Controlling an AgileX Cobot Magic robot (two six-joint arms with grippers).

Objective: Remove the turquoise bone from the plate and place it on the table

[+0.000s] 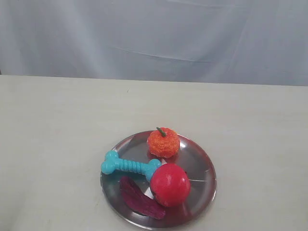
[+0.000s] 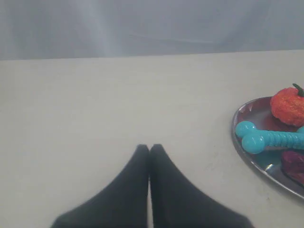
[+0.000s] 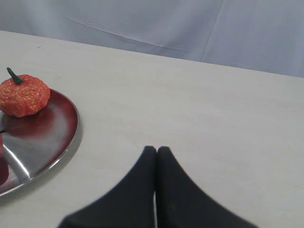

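The turquoise bone (image 1: pixel 130 166) lies across the left half of the silver plate (image 1: pixel 203 163), one knobbed end over the rim. In the left wrist view the bone (image 2: pixel 270 139) and plate (image 2: pixel 247 156) show at the edge, well apart from my left gripper (image 2: pixel 149 147), which is shut with nothing in it above the beige table (image 1: pixel 57 125). My right gripper (image 3: pixel 156 149) is shut and empty too, over bare table beside the plate (image 3: pixel 61 137). Neither gripper appears in the exterior view.
On the plate also sit a bumpy orange fruit (image 1: pixel 163 142), a red apple (image 1: pixel 170 184) and a dark purple-red slice (image 1: pixel 139 198). The apple touches the bone's right end. A pale cloth backdrop (image 1: pixel 154 33) hangs behind the table.
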